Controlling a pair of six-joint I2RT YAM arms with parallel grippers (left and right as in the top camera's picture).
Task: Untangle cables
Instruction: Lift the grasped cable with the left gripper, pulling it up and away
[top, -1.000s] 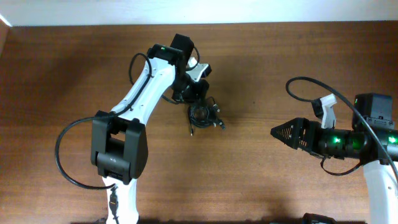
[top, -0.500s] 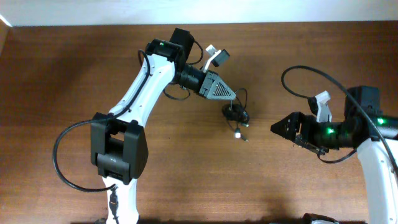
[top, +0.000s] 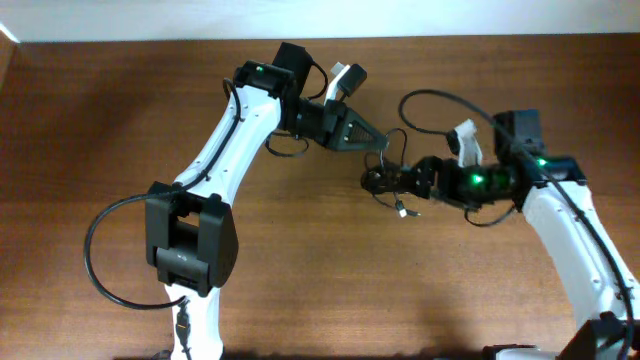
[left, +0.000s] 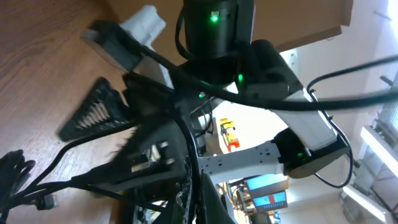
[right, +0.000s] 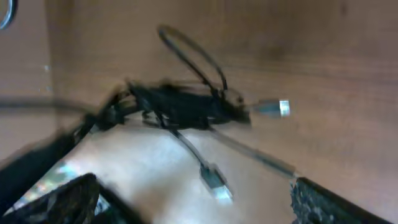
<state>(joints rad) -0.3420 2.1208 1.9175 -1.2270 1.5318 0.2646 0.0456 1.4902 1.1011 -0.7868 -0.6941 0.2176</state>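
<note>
Overhead, I count two arms, both mine, and one dark knot of cables (top: 382, 182) between them, a little right of the desk's (top: 120, 120) middle. My left hand (top: 378, 143) reaches in from the far left and is clenched on a thin strand that loops down into the knot. My right hand (top: 412, 180) comes in from the right with its jaws spread wide, grasping nothing, its tips just beside the knot's right edge.

From my right wrist the knot hangs ahead of my two fingers (right: 62, 199), one at each lower corner of the view and neither touching it. Two plug ends show there: a silvery one (right: 273, 108) sticking out to the right, and a second (right: 216, 180) dangling nearer on a single strand. One loop arches above the tangle. That view is smeared, so I cannot count how many separate cords make up the knot.

The desk is one brown sheet of wood grain, darker toward the far left corner. A pale wall (top: 300, 18) runs along its far edge. My left wrist view, tilted, looks past my right arm at a bright, cluttered room with pale fittings and something lit blue.
</note>
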